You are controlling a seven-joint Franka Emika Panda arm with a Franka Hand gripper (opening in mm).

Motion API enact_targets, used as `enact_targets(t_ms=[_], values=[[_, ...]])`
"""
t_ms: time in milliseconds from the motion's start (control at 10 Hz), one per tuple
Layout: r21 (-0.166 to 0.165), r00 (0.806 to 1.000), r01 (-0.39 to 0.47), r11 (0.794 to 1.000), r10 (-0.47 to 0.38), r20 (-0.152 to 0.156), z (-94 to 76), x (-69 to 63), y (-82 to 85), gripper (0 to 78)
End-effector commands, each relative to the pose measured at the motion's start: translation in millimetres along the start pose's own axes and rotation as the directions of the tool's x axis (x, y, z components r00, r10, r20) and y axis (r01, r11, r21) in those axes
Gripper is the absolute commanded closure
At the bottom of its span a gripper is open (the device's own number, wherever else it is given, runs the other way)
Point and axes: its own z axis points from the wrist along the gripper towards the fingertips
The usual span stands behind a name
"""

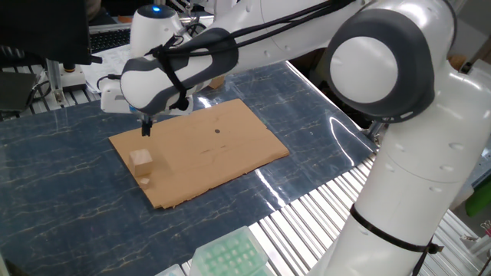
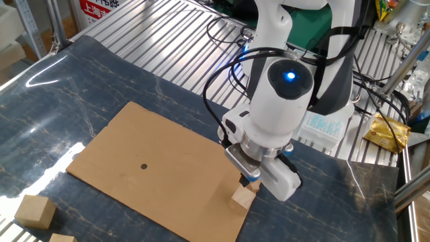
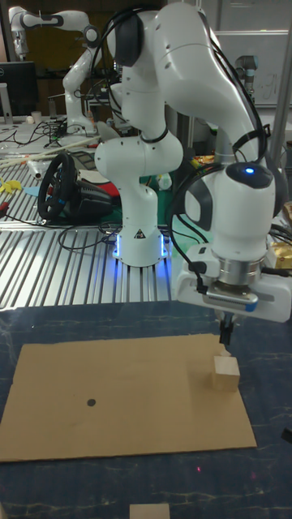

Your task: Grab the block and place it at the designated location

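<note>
The block (image 1: 141,159) is a small pale cube resting near one end of the brown cardboard sheet (image 1: 230,153). It also shows in the other fixed view as the block (image 2: 243,196) and in the tall view as the block (image 3: 225,375). My gripper (image 3: 226,339) hangs just above the block, its thin dark fingers together with nothing between them. The same gripper (image 1: 146,129) (image 2: 246,179) points straight down. The designated location (image 1: 217,130) is a tiny black dot farther along the sheet, well away from the block, seen again as the dot (image 2: 144,167) (image 3: 91,401).
Two other wooden cubes (image 2: 33,210) (image 2: 60,238) lie off the sheet on the dark marbled table (image 2: 80,87). A green tray (image 1: 230,253) sits at the table's edge. The robot's base (image 3: 142,235) stands behind the sheet.
</note>
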Motion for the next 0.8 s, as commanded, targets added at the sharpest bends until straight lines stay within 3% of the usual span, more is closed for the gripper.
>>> enact_targets(t_ms=[100, 300, 800], values=[[0.019, 0.998, 0.022, 1.0, -0.021, -0.065, -1.3, -0.7, 0.3, 77.6], [0.015, 0.994, 0.048, 0.999, -0.046, -0.096, -1.3, -0.7, 0.3, 77.6], [0.019, 0.993, 0.065, 0.998, -0.063, -0.102, 9.2, -0.5, 9.6, 77.6]])
